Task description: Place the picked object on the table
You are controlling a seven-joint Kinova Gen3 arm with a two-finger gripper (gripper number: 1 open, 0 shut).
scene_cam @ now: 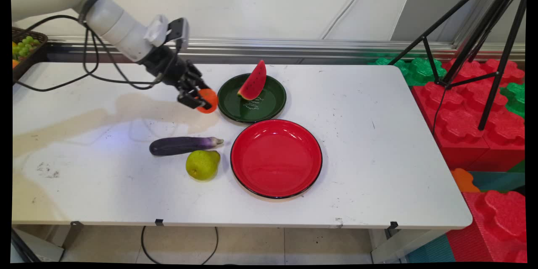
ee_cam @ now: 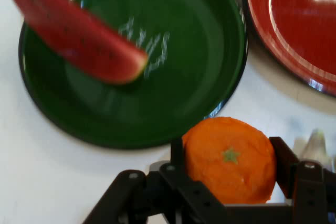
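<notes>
— When you looked down from the fixed camera, what did the gripper [scene_cam: 201, 100] have?

— It was clamped on an orange [scene_cam: 209, 100], just left of the green plate [scene_cam: 269, 109], over the white table [scene_cam: 378, 143]. A watermelon slice [scene_cam: 253, 81] stood on that plate. Nearer the front sat a red plate [scene_cam: 276, 158], bare inside, with an eggplant [scene_cam: 183, 145] and a pear [scene_cam: 203, 164] to its left, the pear just in front of the eggplant.

— And from the hand camera?

— The orange [ee_cam: 230, 160] sat between the two fingers [ee_cam: 283, 158], its green stem mark facing the lens. Beyond it lay the green plate [ee_cam: 199, 72] with the watermelon slice [ee_cam: 73, 32], and the red plate [ee_cam: 294, 30] at the upper right corner.
</notes>
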